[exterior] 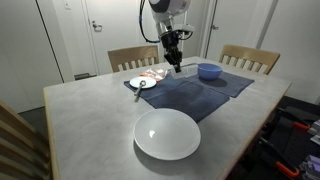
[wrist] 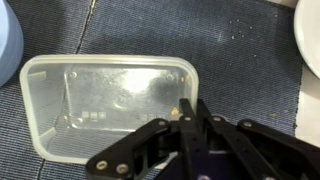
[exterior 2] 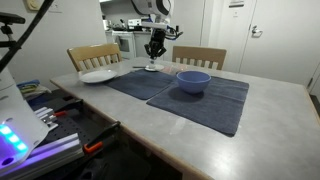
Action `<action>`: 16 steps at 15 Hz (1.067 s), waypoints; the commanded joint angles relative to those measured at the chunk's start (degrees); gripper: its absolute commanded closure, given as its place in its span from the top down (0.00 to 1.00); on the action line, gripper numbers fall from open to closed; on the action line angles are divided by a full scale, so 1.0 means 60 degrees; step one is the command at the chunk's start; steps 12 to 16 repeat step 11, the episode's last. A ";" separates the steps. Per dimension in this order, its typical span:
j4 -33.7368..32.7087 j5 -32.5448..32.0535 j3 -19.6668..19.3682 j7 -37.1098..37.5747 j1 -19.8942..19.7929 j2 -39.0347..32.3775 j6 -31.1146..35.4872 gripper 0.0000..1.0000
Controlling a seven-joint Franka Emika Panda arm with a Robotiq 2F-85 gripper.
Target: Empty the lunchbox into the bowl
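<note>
The clear plastic lunchbox [wrist: 100, 100] is held above a dark blue placemat, its open side facing the wrist camera. Its inside looks empty apart from a tiny yellow speck by the fingers. My gripper [wrist: 188, 108] is shut on the lunchbox's right rim, with one finger inside the wall and one outside. In both exterior views the gripper [exterior: 176, 64] [exterior 2: 154, 54] points down at the lunchbox [exterior: 186, 69] [exterior 2: 151, 68]. The blue bowl [exterior: 209, 71] [exterior 2: 193, 80] stands on the mat a short way from the lunchbox. It shows at the left edge of the wrist view [wrist: 8, 45].
A small white plate [exterior: 142, 83] [exterior 2: 98, 75] sits on the edge of a mat; its edge shows in the wrist view [wrist: 310, 30]. A large white dish [exterior: 167, 134] stands near the table's front. Wooden chairs [exterior: 247, 57] stand behind the table.
</note>
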State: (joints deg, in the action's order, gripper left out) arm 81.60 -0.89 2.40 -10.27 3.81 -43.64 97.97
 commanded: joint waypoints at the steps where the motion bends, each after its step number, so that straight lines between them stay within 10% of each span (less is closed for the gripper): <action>1: -0.0529 0.0074 0.0199 -0.0097 -0.0130 -0.0372 -0.0052 0.36; 11: -0.0916 -0.0084 0.0174 -0.0236 -0.0138 0.0065 0.0090 0.98; 16: -0.0916 -0.0084 0.0174 -0.0236 -0.0138 0.0065 0.0090 0.98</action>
